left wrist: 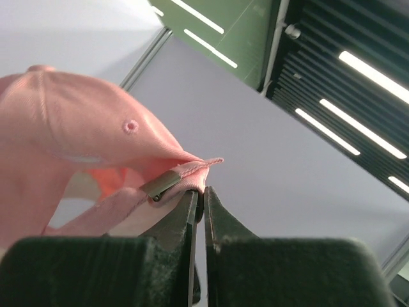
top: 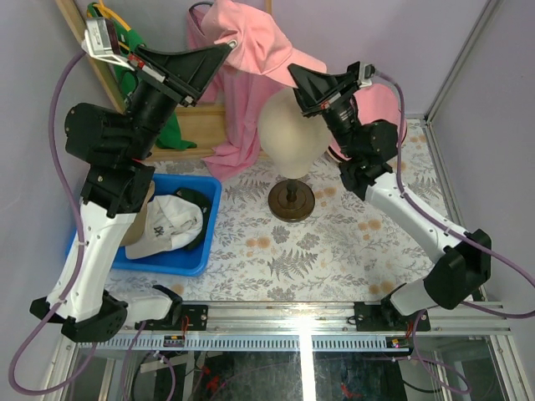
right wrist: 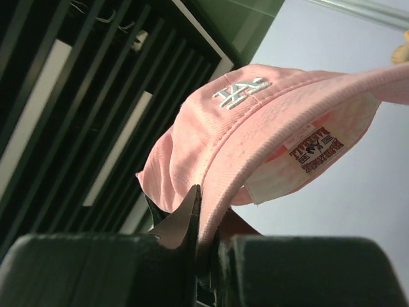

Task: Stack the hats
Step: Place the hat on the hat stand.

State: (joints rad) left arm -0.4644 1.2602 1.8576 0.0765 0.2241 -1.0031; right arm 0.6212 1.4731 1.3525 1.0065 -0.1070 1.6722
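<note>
Nearest the lens, a metal rail [top: 292, 317] runs along the table's [top: 334, 251] near edge and carries the bases of 2 arms. Fern-print cloth covers the table, and pale lilac walls [top: 468, 100] close it in at the far and right edges. At the left edge, toward the near corner, a blue bin [top: 213, 209] holds 3 hats: a pale cap [top: 167, 225] with dark lettering, and a tan cap and a dark green cap [top: 194, 199] partly tucked under it. A beige mannequin head [top: 288, 129] stands on a round dark stand [top: 291, 202] at mid-table. Behind it, a pink shirt [top: 234, 125] hangs at the far edge beside a wooden frame [top: 196, 125]. The pink cap [top: 267, 58] is held in the air above the far side of the mannequin head, stretched between both tools. The left gripper [top: 227, 43] is clamped on the cap's rear edge beside the strap buckle. The right gripper [top: 294, 73] is pinched on the edge of the brim. Bare cloth lies between the bin, the stand and the right edge.
</note>
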